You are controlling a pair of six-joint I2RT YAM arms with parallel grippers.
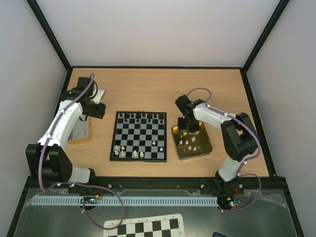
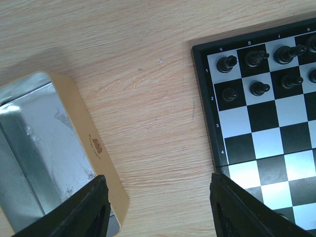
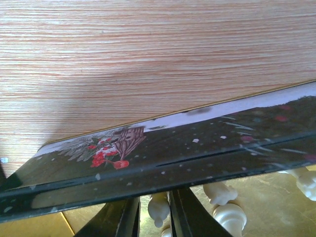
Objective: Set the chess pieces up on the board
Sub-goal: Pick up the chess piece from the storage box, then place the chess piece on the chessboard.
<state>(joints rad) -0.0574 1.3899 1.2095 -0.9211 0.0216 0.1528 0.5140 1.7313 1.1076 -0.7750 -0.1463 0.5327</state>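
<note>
The board [image 1: 140,136] lies mid-table, with black pieces [image 1: 143,117] on its far rows and a few cream-white pieces [image 1: 134,154] on its near rows. More white pieces [image 1: 190,142] lie in the gold tin [image 1: 206,148] to the right of the board. My right gripper [image 1: 188,129] reaches down into the tin's far side. In the right wrist view its fingers [image 3: 190,219] are closing on a cream-white piece [image 3: 159,210], just behind the tin's painted wall [image 3: 197,148]. My left gripper [image 2: 165,212] is open and empty over bare wood left of the board [image 2: 266,143].
A cream tin lid with a silver inside [image 2: 39,148] lies left of the board, close to my left gripper [image 1: 96,111]. Other white pieces [image 3: 227,210] lie beside the one between the fingers. A printed checkered sheet [image 1: 145,227] lies below the table's near edge.
</note>
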